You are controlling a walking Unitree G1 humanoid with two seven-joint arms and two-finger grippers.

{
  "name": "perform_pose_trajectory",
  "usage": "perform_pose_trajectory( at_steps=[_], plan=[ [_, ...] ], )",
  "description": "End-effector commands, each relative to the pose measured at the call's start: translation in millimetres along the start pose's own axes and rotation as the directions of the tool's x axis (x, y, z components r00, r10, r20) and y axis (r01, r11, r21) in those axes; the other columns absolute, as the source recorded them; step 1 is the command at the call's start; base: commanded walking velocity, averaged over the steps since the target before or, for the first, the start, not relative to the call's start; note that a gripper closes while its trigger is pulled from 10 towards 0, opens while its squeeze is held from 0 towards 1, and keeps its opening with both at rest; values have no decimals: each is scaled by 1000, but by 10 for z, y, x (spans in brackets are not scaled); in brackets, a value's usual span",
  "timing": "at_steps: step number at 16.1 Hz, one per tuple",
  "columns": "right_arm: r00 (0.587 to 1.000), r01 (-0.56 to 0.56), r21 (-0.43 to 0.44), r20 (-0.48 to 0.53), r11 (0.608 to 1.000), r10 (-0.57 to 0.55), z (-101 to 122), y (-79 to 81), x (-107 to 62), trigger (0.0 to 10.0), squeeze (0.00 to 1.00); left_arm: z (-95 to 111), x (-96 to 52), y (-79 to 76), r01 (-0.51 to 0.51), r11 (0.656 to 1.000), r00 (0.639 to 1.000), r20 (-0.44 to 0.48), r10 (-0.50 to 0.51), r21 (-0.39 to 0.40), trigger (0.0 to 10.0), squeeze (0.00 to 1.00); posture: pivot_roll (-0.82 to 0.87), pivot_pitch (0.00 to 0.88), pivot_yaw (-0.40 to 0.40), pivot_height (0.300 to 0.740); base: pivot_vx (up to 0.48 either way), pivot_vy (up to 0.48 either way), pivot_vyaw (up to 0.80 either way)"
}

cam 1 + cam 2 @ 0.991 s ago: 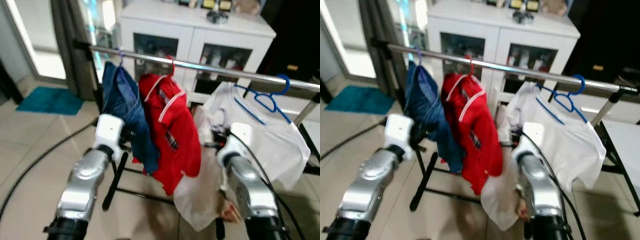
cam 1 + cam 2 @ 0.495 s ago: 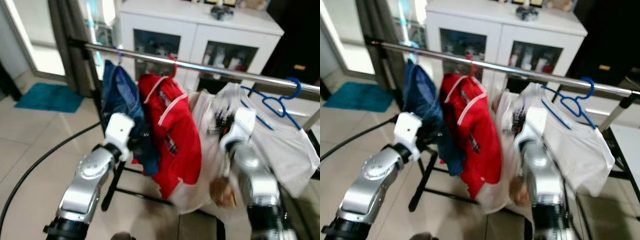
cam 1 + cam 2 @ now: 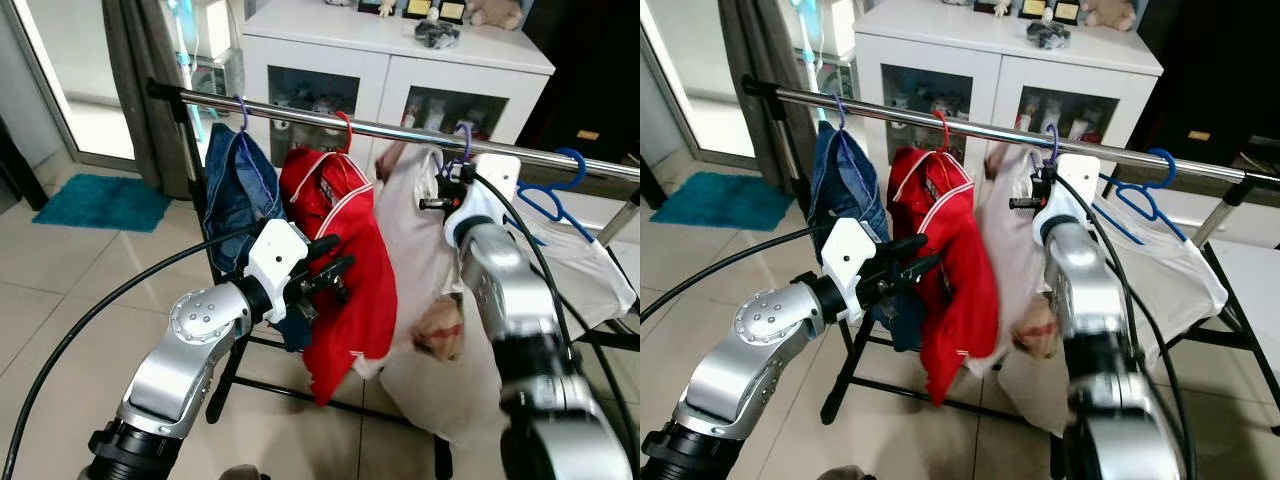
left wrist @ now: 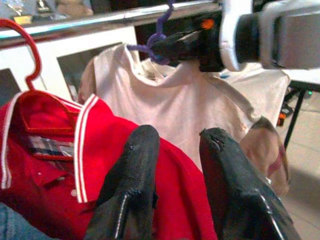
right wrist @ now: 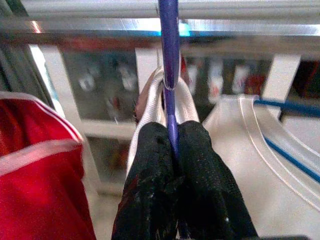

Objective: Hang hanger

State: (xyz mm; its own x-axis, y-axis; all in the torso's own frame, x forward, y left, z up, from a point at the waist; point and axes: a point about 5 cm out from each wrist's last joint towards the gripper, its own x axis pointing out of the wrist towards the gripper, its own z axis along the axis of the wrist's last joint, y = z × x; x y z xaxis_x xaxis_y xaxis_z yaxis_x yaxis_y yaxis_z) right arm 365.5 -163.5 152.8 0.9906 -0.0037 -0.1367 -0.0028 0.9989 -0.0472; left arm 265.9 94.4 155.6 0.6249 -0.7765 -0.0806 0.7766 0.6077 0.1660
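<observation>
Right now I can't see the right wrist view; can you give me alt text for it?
The right gripper is shut on a purple hanger, whose hook reaches up to the steel rail. A white shirt hangs from it, beside a red shirt.

I see a red shirt (image 3: pixel 345 260) and a blue garment (image 3: pixel 238 190) hanging close together, a white cabinet (image 3: pixel 400 70) behind them, a teal mat (image 3: pixel 100 203) on the tiled floor and a black cable (image 3: pixel 90 325) by my left arm.

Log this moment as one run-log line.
right gripper: shut on purple hanger, hook at rail | left gripper: open by red shirt
</observation>
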Motion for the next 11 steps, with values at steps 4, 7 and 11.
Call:
perform_pose_trajectory(
  at_steps=[4, 7, 11],
  plan=[
    [997, 41, 25, -72, 999, -39, 110, -14, 258, 10000, 0, 72, 1, 17, 28, 999, 1000, -8, -27, 25, 10000, 0, 118, 0, -49, 740, 0, 0, 0],
    [993, 42, 56, -109, 998, -36, 146, 16, 335, 10000, 0, 72, -3, 11, 30, 999, 999, -14, -30, 28, 10000, 0, 128, 0, -56, 740, 0, 0, 0],
    [985, -3, 30, -171, 1000, 8, 1, 84, 339, 10000, 192, 70, -13, 3, 24, 999, 1000, -14, -23, 25, 10000, 0, 130, 0, -63, 740, 0, 0, 0]
  ],
)
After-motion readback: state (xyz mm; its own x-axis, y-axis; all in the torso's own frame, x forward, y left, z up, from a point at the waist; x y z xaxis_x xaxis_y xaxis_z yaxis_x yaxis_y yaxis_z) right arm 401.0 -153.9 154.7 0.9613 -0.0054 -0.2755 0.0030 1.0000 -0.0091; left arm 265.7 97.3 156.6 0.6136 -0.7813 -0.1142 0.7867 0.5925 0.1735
